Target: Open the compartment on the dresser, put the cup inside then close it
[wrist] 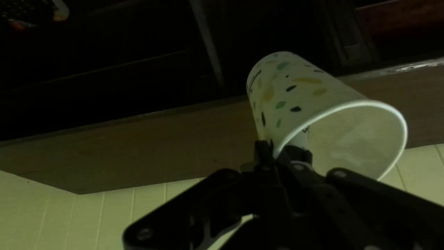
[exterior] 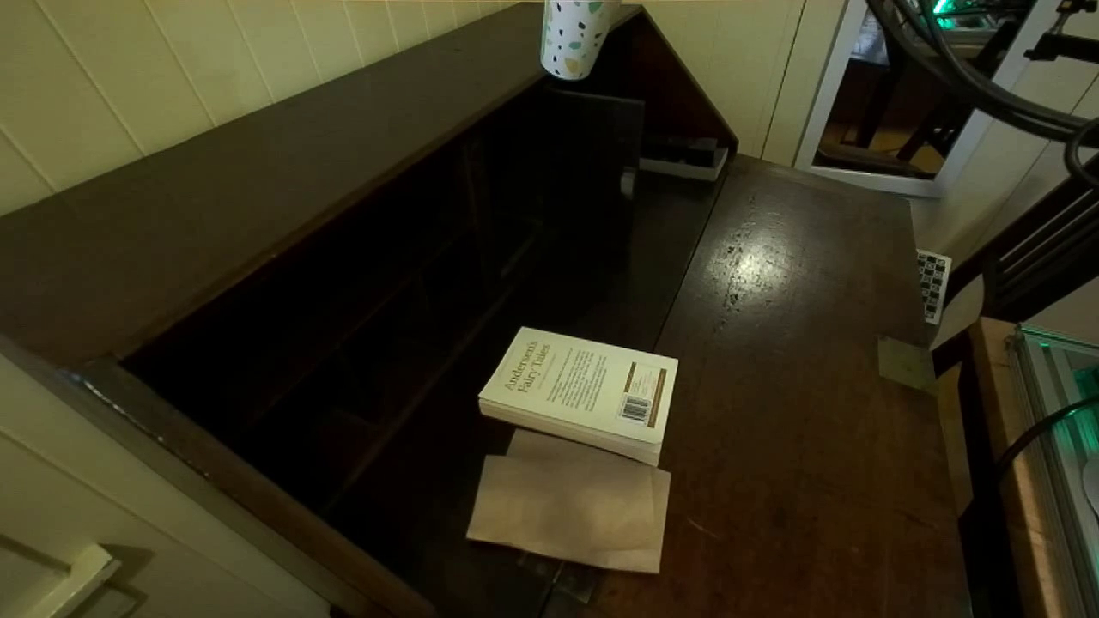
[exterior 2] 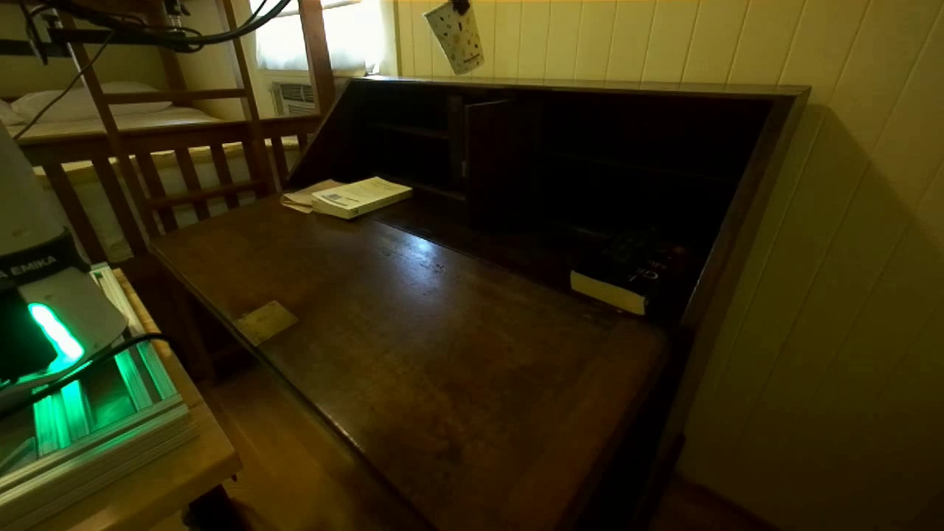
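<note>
Your gripper point(wrist: 276, 156) sits nearest the wrist camera, its fingers clamped on the rim of the cup point(wrist: 308, 93), one outside the wall and one inside the mouth, the inner one partly hard to make out. You have the cup tilted in the air, clear of the dresser point(exterior 2: 442, 354). In an exterior view it shows above the upper edge, with only a scrap of black fingertips point(exterior 2: 461, 6) before the frame ends; in an exterior view the cup point(exterior: 572, 43) loses its upper part to the frame. How far in front of that edge it hangs, you cannot tell.

The door point(exterior: 592, 163) of the compartment point(exterior: 515, 180) stands ajar, but the inside is too dark for you to read. Toward the surface's far left corner in an exterior view lies a white book point(exterior 2: 361, 195), with paper point(exterior 2: 304, 198) just beside it; whether the paper runs under it, you cannot tell. Near the right corner, a black book point(exterior 2: 627, 269) melts into shadow.
</note>
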`<state>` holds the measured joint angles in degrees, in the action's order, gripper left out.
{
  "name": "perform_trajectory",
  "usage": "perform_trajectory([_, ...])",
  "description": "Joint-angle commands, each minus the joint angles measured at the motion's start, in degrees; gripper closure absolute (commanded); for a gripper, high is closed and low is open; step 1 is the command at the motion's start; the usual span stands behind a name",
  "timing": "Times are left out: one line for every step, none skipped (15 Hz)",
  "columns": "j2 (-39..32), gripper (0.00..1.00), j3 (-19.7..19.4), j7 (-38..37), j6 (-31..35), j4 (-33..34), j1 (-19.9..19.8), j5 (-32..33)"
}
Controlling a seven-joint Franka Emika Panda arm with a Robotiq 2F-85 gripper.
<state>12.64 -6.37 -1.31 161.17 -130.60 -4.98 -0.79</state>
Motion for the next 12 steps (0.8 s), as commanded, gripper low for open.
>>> perform_trajectory([-0.9,0.99,0.2,1.8,-0.4,-0.3,2.7,-4.1])
perform_trajectory([-1.5,0.99,0.3,1.6,-0.5,-0.2,3.0,-4.7])
perform_trajectory([-2.3,0.99,0.2,1.7,-1.1,0.0,3.7,-5.8])
perform_trajectory([-3.0,0.99,0.2,1.9,-1.5,0.1,4.0,-6.7])
perform_trajectory([-3.8,0.99,0.3,1.8,-2.0,0.2,4.2,-7.3])
perform_trajectory([-4.5,0.99,0.3,1.8,-2.8,0.3,4.4,-8.2])
perform_trajectory([-5.1,0.99,0.5,1.6,-3.4,0.3,4.3,-8.5])
perform_trajectory([-5.7,0.99,0.6,1.1,-4.2,0.4,4.1,-8.5])
perform_trajectory([-6.2,0.99,0.8,0.9,-4.8,0.5,3.9,-8.3])
perform_trajectory([-6.9,0.99,0.9,0.3,-5.0,0.4,3.6,-7.8])
perform_trajectory([-7.4,0.99,0.9,0.4,-5.6,0.4,3.5,-8.0])
perform_trajectory([-8.1,0.99,0.9,0.1,-6.0,0.4,3.3,-7.7])
